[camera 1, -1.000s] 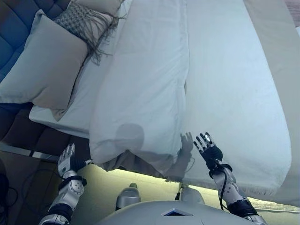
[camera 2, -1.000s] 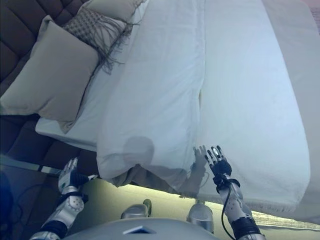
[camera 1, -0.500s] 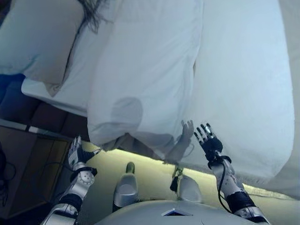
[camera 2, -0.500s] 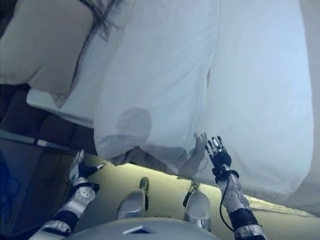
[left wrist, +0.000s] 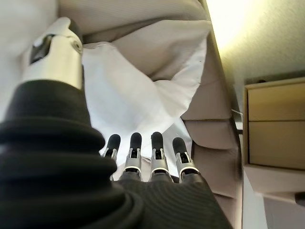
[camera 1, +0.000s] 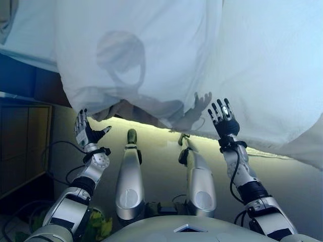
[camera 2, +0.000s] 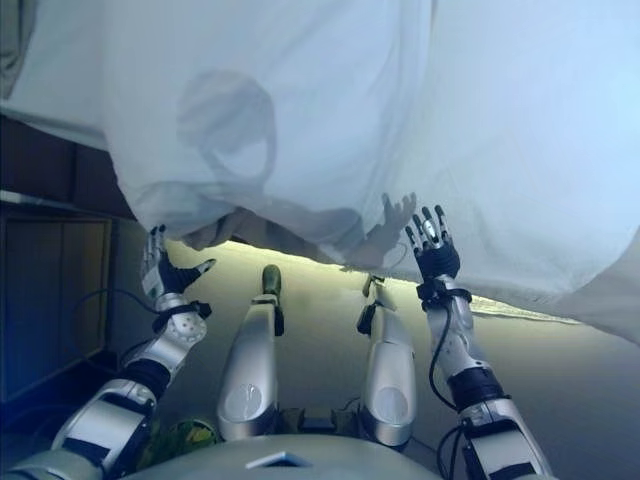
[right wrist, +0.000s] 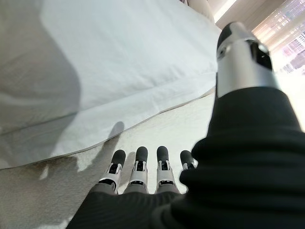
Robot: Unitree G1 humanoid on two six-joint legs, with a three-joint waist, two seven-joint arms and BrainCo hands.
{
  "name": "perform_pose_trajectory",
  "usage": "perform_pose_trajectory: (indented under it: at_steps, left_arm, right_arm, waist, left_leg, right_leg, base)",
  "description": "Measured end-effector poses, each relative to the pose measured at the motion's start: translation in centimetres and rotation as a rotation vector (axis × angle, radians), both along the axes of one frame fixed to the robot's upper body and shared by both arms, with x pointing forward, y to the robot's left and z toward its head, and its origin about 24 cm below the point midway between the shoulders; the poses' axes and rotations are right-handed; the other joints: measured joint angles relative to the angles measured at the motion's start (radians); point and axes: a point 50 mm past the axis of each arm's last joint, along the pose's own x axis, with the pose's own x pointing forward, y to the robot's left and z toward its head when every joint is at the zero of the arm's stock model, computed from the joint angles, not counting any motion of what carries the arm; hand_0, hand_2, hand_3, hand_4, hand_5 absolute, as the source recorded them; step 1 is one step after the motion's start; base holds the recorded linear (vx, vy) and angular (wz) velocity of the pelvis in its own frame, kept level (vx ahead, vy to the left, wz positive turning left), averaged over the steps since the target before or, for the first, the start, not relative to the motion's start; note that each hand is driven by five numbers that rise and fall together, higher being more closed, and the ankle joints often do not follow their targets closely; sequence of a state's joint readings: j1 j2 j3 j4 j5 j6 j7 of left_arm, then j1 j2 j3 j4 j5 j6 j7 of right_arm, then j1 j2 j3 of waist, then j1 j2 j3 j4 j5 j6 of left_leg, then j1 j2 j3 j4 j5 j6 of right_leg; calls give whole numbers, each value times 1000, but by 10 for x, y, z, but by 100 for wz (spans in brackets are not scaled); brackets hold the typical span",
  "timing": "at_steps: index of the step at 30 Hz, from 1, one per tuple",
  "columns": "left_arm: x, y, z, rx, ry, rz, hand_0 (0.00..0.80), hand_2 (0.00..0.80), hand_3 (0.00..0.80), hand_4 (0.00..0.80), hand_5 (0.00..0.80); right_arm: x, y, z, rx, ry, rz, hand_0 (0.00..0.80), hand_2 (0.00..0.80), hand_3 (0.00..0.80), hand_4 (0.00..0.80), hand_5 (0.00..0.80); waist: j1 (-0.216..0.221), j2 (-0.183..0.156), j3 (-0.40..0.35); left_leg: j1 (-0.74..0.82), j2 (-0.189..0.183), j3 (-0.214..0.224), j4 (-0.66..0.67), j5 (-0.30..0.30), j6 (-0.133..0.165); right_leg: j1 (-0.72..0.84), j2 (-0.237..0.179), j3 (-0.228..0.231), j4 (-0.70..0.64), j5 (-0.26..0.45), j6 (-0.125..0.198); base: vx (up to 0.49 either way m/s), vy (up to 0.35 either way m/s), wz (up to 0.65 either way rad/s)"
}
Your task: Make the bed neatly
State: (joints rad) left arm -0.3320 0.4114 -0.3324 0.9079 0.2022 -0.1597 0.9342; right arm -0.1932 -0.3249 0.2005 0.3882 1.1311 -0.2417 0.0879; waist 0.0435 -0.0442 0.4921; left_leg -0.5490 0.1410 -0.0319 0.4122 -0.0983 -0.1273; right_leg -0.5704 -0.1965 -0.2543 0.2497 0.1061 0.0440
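White bedding fills the whole upper part of the head views: a duvet [camera 1: 146, 55] draped over the near side of the bed, its folded edge hanging down toward the floor [camera 1: 282, 181], and beside it, on the robot's right, a flatter sheet [camera 1: 272, 70] spread across the mattress. Bed base [left wrist: 214, 124] in beige shows under the hanging cloth in the left wrist view, with a wooden nightstand [left wrist: 274, 124] just beside it. Left hand [camera 1: 85, 132] is up below the duvet's drooping corner, fingers straight and spread, thumb out to the side, holding nothing and clear of the cloth. Right hand [camera 1: 222, 119] is raised at the hanging edge where duvet and sheet meet, palm turned upward, fingers straight and fanned, nothing in its grasp. Whether its tips touch the cloth cannot be told.
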Motion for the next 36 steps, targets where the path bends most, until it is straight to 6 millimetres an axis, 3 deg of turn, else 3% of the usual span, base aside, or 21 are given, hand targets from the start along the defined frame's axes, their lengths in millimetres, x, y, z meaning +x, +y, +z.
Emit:
perform_pose_trajectory:
  at_steps: [7, 13, 19, 22, 25, 32, 34, 35, 36]
  left_arm:
    - [8, 2, 7, 59, 4, 86, 0, 0, 0, 0, 0]
    - [17, 4, 15, 113, 21, 132, 0, 0, 0, 0, 0]
    - [16, 20, 17, 184, 97, 210, 0, 0, 0, 0, 0]
    - [18, 23, 18, 206, 115, 218, 0, 0, 0, 0, 0]
    - [16, 24, 14, 198, 135, 234, 0, 0, 0, 0, 0]
    - [17, 24, 14, 171, 140, 246, 0, 0, 0, 0, 0]
    - [17, 26, 14, 167, 148, 238, 304, 304, 304, 304, 304]
    - [17, 27, 14, 166, 145, 236, 285, 285, 285, 285, 285]
    - [17, 28, 15, 166, 142, 233, 110, 110, 110, 110, 110]
  right_arm:
    - [6, 6, 15, 5, -59, 7, 0, 0, 0, 0, 0]
    - [11, 10, 28, 9, -104, 12, 0, 0, 0, 0, 0]
    - [13, 16, 39, 10, -149, 38, 0, 0, 0, 0, 0]
    - [14, 18, 40, 8, -152, 47, 0, 0, 0, 0, 0]
    - [16, 20, 42, 4, -164, 54, 0, 0, 0, 0, 0]
    - [17, 25, 52, -9, -207, 74, 0, 0, 0, 0, 0]
    - [18, 25, 54, -10, -212, 74, 0, 0, 0, 0, 0]
    - [18, 24, 54, -12, -212, 74, 0, 0, 0, 0, 0]
    - [18, 24, 54, -14, -211, 74, 0, 0, 0, 0, 0]
  waist:
    - [-2, -19, 13]
    - [-5, -31, 18]
    - [-34, -47, 23]
    - [-38, -55, 25]
    - [-58, -55, 25]
    - [-51, -54, 25]
    - [-52, -54, 25]
    - [-53, -54, 25]
    - [-53, -54, 26]
  left_leg:
    - [-25, 6, 4, 22, -5, -14]
    - [-76, -2, 11, 63, -17, 3]
    - [-123, 4, 54, 65, -21, 22]
    - [-132, 1, 56, 66, -23, 17]
    - [-133, 0, 59, 54, -21, 10]
    - [-126, -7, 61, 48, -21, 9]
    - [-124, -6, 63, 48, -21, 10]
    - [-123, -6, 64, 50, -20, 11]
    - [-123, -6, 66, 51, -20, 11]
  right_leg:
    - [-27, 3, 11, 14, 5, -6]
    - [-62, -7, 29, 2, 11, 8]
    - [-108, -21, 28, -23, 17, 37]
    - [-129, -16, 37, -28, 44, 13]
    - [-134, -15, 41, -31, 50, 15]
    - [-134, -23, 47, -27, 56, 11]
    - [-133, -23, 48, -27, 56, 11]
    - [-133, -23, 49, -28, 52, 16]
    - [-133, -23, 51, -28, 52, 16]
  base:
    - [-33, 31, -5]
    - [-27, 78, -3]
    - [-36, 77, -15]
    - [-21, 54, -4]
    - [-1, 40, -5]
    - [0, 17, 1]
    - [1, 14, -2]
    - [3, 24, -4]
    - [4, 11, -4]
